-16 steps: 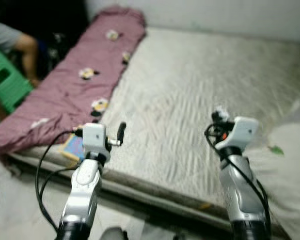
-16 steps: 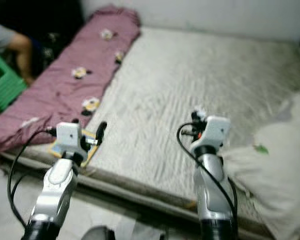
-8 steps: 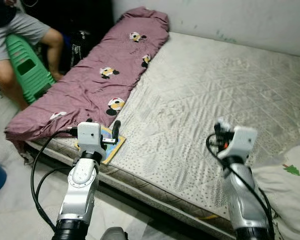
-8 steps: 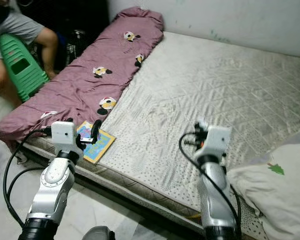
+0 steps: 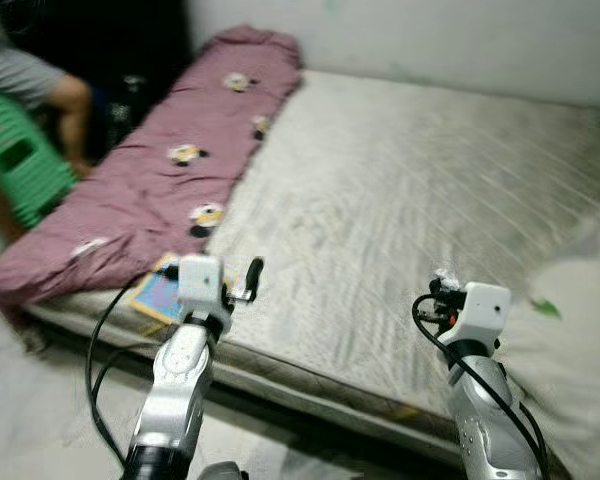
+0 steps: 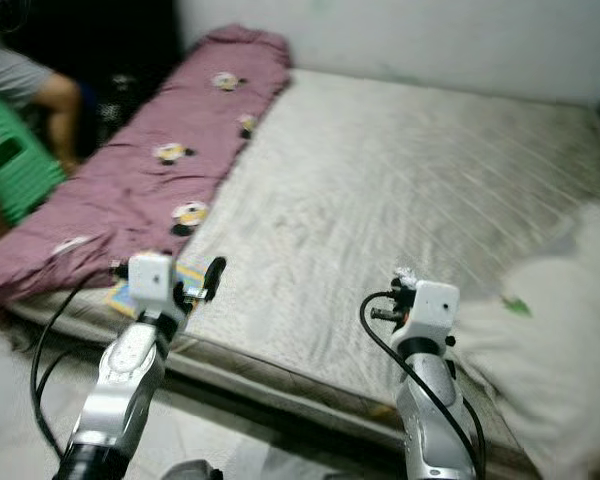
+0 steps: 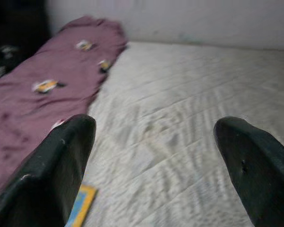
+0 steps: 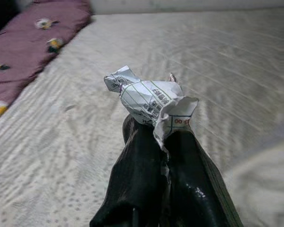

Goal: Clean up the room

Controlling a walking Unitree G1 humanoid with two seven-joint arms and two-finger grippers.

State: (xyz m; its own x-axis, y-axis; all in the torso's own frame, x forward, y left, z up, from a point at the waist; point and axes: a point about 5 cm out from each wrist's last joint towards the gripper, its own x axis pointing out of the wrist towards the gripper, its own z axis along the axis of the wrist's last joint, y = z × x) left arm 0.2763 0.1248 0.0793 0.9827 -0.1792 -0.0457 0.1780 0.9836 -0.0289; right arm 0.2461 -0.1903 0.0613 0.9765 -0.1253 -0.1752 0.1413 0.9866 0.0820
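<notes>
While my right gripper (image 8: pixel 156 137) pinches a crumpled paper scrap (image 8: pixel 149 101) above the mattress (image 5: pixel 400 190), kept clear for disposal | left gripper (image 7: pixel 151 156) wide open, empty, over mattress's near edge | booklet (image 5: pixel 158 295) beside that edge, judged next pickup.

— What sort of place is this?
— A bedroom in a home. A wide bare mattress (image 5: pixel 400 190) with a quilted grey cover lies low by a pale wall (image 5: pixel 430 40).
— What else shows it?
— A maroon cartoon-print quilt (image 5: pixel 150 190) lies along the mattress's left edge, a white pillow (image 6: pixel 560 350) at its right.
</notes>
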